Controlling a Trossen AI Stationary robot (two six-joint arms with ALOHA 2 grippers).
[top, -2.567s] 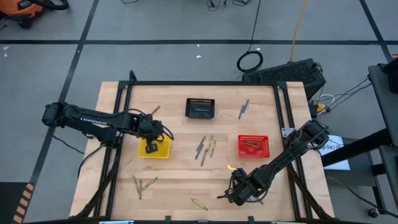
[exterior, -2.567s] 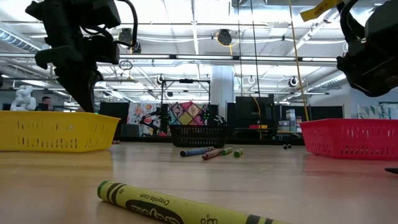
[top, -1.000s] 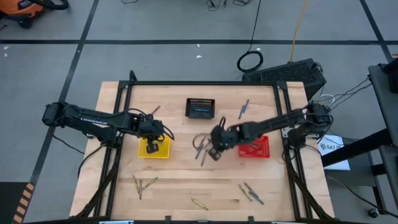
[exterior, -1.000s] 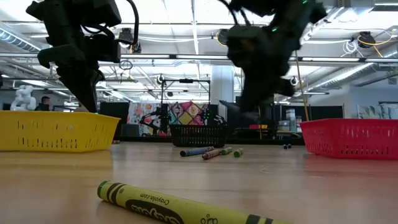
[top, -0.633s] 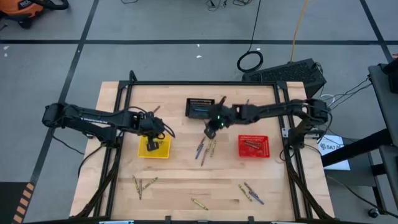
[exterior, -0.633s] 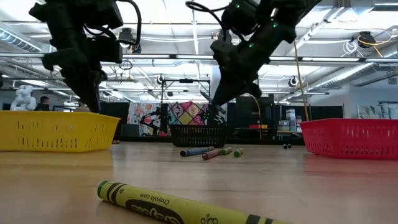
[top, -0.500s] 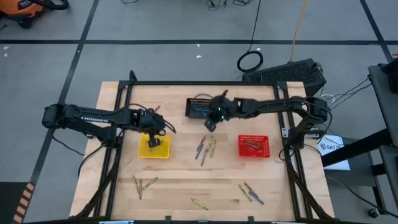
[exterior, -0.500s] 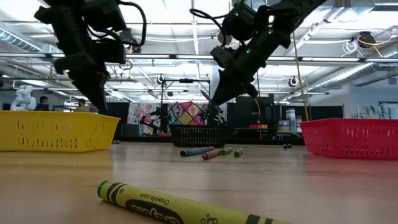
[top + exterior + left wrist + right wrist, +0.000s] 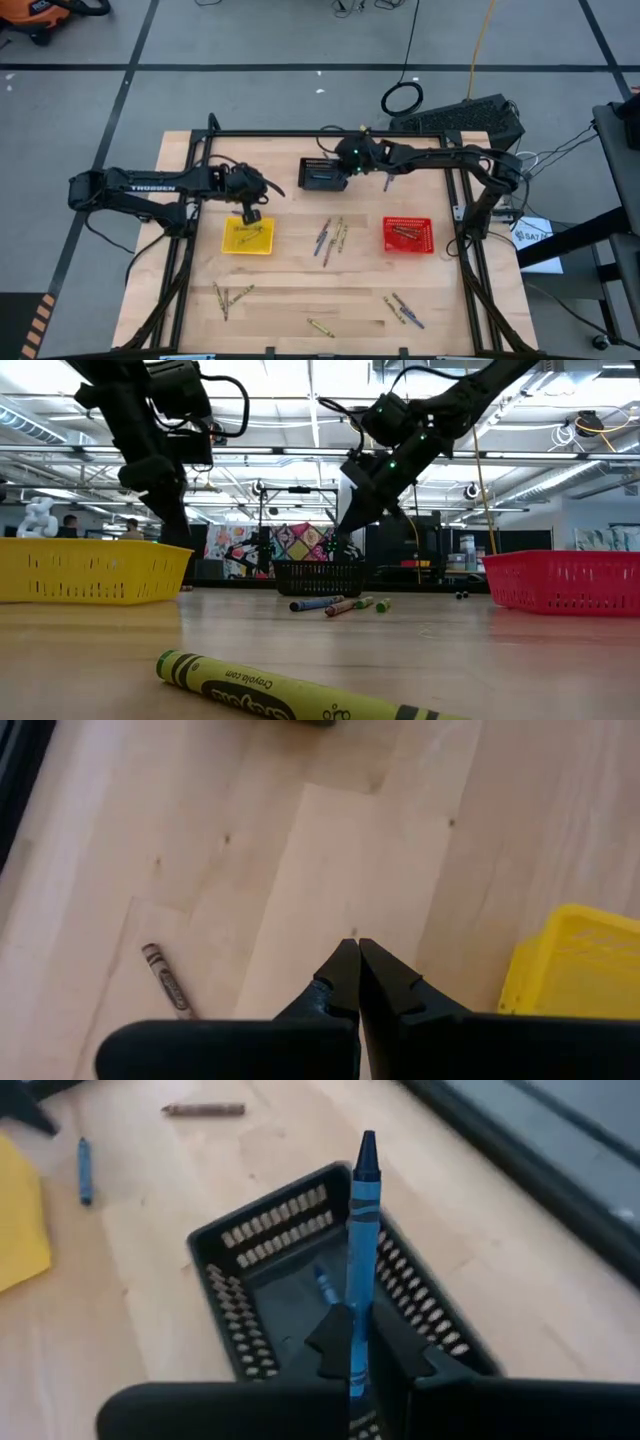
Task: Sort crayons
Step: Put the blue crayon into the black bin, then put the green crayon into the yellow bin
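Left gripper [image 9: 250, 215] hangs just beyond the far edge of the yellow basket [image 9: 247, 238], fingertips pressed together on nothing, a brown crayon [image 9: 166, 981] lying on the bare table [image 9: 280, 290] near it; loose crayons remain near the front left [image 9: 228, 295], in a central cluster [image 9: 330, 238] and at the front right [image 9: 400, 308], so sorting is judged partly done; the right gripper [image 9: 352, 1342] is over the black basket [image 9: 322, 175] at the far side, clamped on a blue crayon [image 9: 358, 1230] standing upright between its fingers, another blue crayon [image 9: 325, 1285] already lying inside; the red basket [image 9: 407, 235] holds reddish crayons; step in hand is judged to be depositing the blue crayon; the next move calls for parting the fingers while the crayon is inside the basket walls, lest it fall on the rim.
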